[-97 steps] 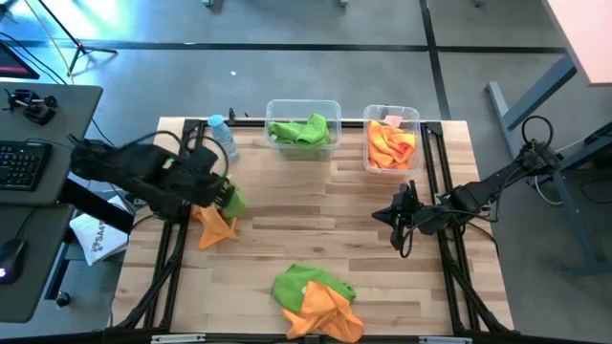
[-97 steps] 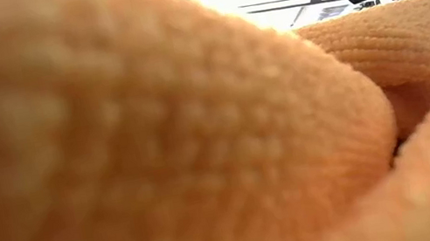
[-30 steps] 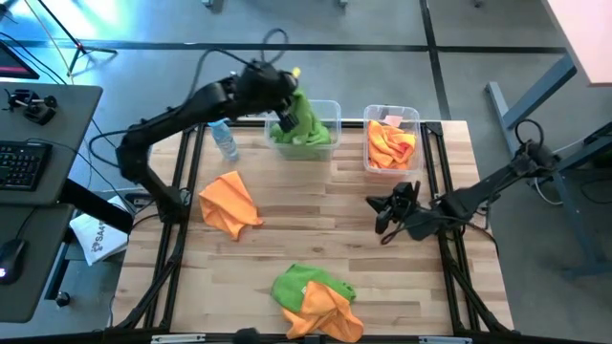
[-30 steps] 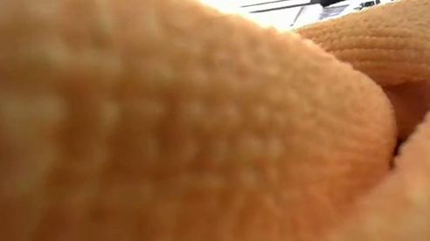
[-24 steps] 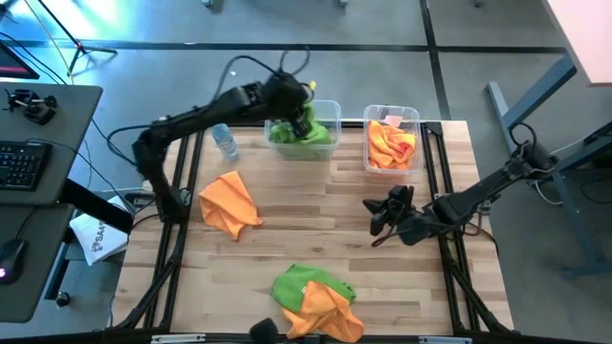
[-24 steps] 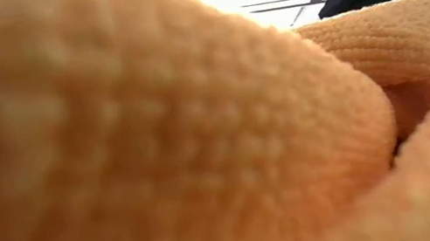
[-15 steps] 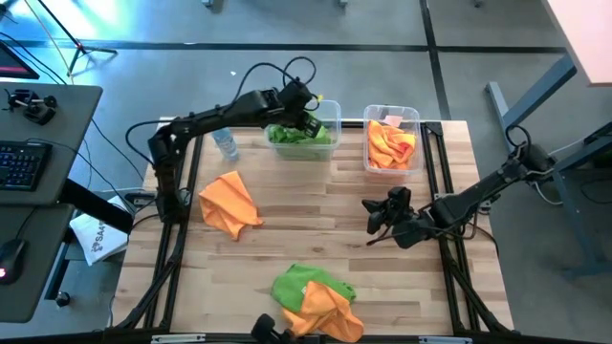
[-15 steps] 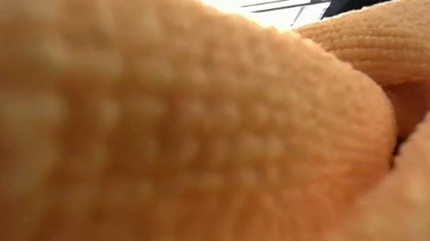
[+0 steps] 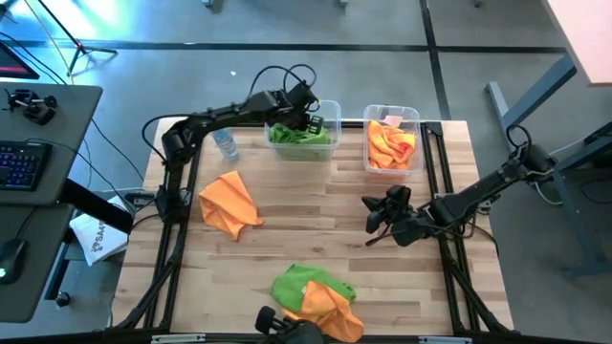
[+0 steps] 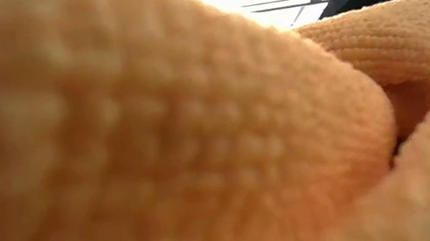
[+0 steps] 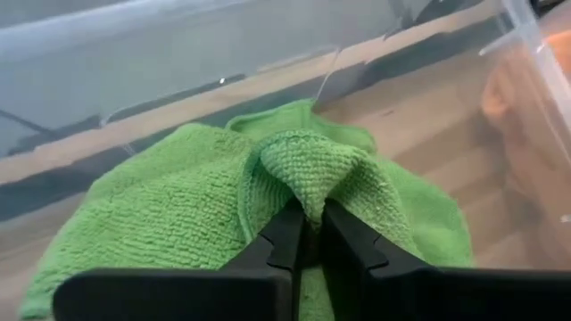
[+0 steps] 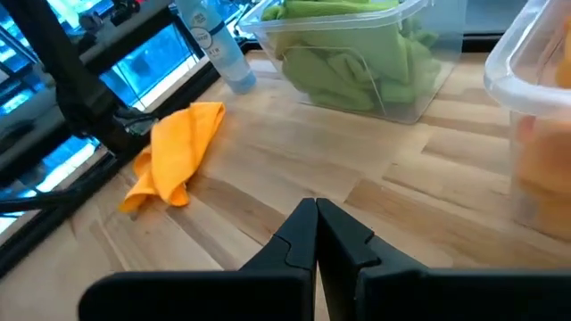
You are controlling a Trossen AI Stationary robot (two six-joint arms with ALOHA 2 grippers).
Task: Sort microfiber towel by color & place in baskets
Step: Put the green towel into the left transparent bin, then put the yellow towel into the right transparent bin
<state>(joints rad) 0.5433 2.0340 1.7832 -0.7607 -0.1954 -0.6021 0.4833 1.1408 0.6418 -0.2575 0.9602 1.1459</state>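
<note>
A crumpled green microfiber towel (image 11: 268, 192) lies inside the wider clear plastic basket (image 9: 302, 125) at the far edge of the wooden counter (image 9: 316, 239). The left pincer (image 11: 310, 234) reaches into that basket, its fingers slightly open astride a raised fold of the towel. Just beside it stands the narrower clear plastic basket (image 9: 392, 139), which holds orange towels. A small clear water bottle with a blue cap (image 9: 225, 143) stands on the wider basket's other side. A loose orange microfiber towel (image 9: 229, 204) lies on the counter's left part, and a heap of green and orange towels (image 9: 316, 297) sits at the near edge (it fills the low view). The right pincer (image 12: 316, 234) hovers over bare wood, fingers pressed together, empty.
</note>
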